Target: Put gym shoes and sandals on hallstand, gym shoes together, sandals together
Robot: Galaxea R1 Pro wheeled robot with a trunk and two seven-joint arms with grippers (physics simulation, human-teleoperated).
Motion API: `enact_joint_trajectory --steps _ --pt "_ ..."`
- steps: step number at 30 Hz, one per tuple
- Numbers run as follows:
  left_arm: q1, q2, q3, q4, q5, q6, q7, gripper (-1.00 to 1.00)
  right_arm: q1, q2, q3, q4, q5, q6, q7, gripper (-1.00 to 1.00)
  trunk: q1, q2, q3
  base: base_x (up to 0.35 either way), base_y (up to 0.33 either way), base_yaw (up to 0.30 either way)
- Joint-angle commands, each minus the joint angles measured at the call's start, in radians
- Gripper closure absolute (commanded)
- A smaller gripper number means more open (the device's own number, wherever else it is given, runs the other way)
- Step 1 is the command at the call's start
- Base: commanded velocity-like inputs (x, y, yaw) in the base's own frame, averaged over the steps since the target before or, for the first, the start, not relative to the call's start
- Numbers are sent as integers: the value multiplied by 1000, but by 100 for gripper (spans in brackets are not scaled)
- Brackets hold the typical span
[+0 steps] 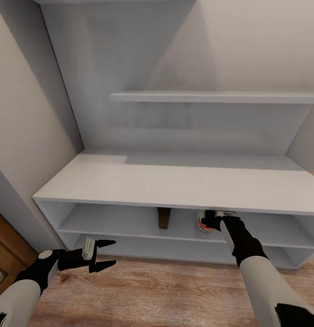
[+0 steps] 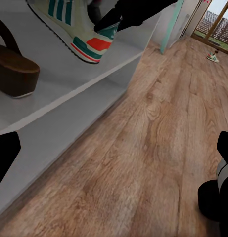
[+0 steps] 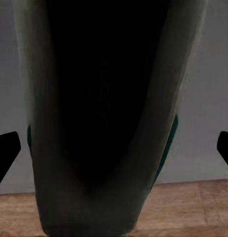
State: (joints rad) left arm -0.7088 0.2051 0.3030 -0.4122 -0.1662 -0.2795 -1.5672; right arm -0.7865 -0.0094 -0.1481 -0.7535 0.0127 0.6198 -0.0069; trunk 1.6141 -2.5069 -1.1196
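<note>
Long low light-grey hallstand (image 1: 175,186), two open shelf levels. On upper shelf: white lace-up gym shoe w/ green stripes, red-orange heel (image 1: 203,221); dark brown leather sandal w/ tan footbed (image 1: 164,218) to its left, apart. Right tool (image 1: 214,219) at shoe heel, shoe between fingers; grip state cannot tell. Left tool (image 1: 104,253) spread, empty, over wood-plank corridor floor (image 1: 166,290).

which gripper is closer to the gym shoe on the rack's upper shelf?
Right. The right gripper is at the gym shoe on the hallstand shelf; the left gripper hangs open over the floor, well aside.
</note>
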Motion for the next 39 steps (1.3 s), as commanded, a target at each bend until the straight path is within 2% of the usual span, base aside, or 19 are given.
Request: enact_joint_trajectory --steps 1,17,39 --pt "-1 -1 8 0 -9 -7 -4 -100 0 0 -1 -1 1 5 -1 -100 0 0 -1 16 5 0" --pt "-1 -1 8 0 -9 -7 -4 -100 0 0 -2 -2 1 6 -1 -100 0 0 -1 -12 1 0" --pt "-1 -1 8 0 -9 -7 -4 -100 0 0 -1 -8 1 6 0 -100 0 0 -1 -320 0 0"
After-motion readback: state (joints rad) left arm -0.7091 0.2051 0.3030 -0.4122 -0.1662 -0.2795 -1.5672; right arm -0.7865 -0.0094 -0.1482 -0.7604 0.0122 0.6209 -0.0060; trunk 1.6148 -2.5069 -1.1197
